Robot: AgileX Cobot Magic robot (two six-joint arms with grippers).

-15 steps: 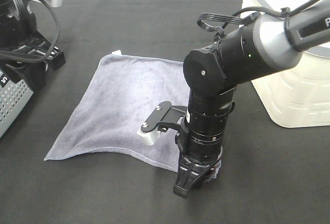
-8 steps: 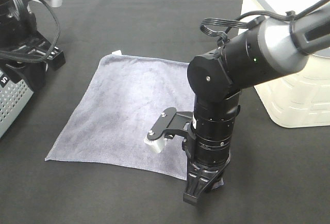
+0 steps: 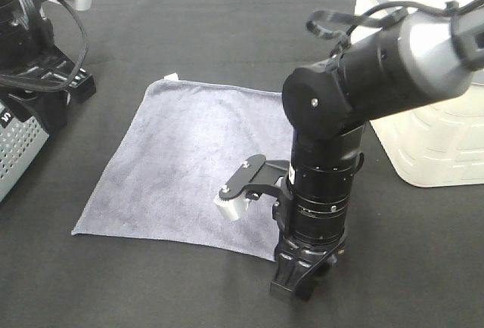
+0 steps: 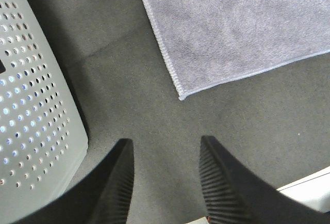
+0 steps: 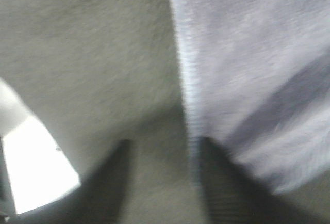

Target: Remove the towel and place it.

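Lavender towel (image 3: 181, 162) corner behind right hand (image 3: 302, 286)

Towel (image 3: 181, 162) greyish-lavender, white tag; table (image 3: 189, 26) dark grey; basket (image 3: 423, 131) white.

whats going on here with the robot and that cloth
The right gripper is down at the near right corner of the towel, which lies spread flat on the dark table. Its jaws look parted, with the towel's edge beside one finger; a grip isn't evident. The left gripper hangs open off the towel's left corner, holding nothing. A white bin stands to the right.
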